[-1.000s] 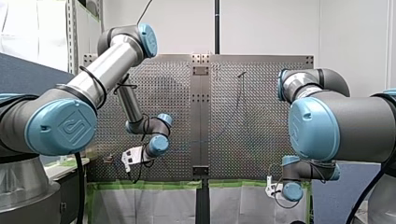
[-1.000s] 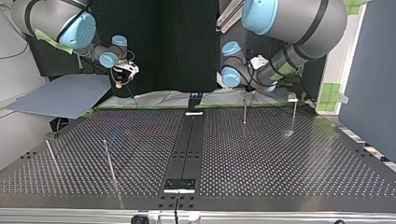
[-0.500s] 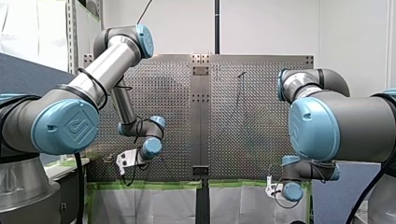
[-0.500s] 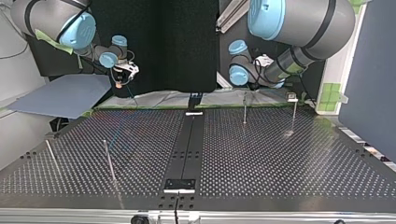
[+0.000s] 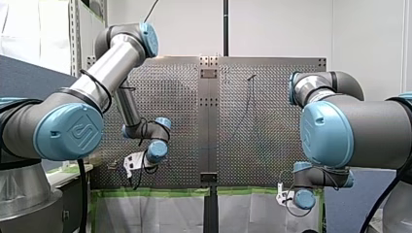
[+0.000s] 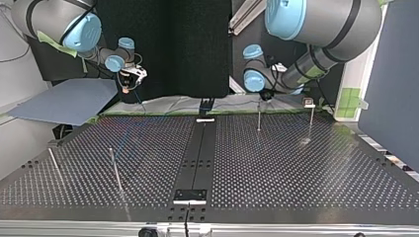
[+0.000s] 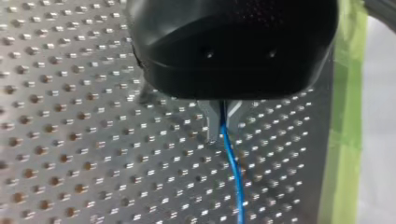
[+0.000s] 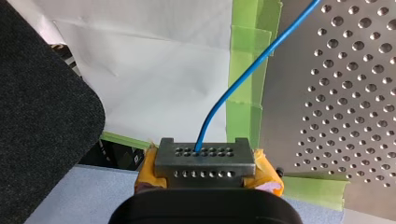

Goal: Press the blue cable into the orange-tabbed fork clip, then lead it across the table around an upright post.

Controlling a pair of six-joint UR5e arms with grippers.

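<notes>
1. Right under my left tool (image 7: 223,122), which is clenched on the blue cable (image 7: 232,168), the perforated worktop (image 7: 70,140) looks very close. I can't tell if the fingertips touch it.
2. My right tool (image 8: 204,156) also grips the cable, hanging off past the green tape (image 8: 245,70) on the worktop's edge.
3. Worry one: going any lower could scrape the metal fingertips or catch them in a hole.
4. Worry two: the loose span between the tools could drag on that taped edge, or hook the thin post (image 6: 258,117) in the top view's upper middle too early. I can't pick out the fork clip for sure.
5. Room: plenty across the worktop's middle. Two more posts (image 6: 115,170) stand at the top view's lower left.
</notes>
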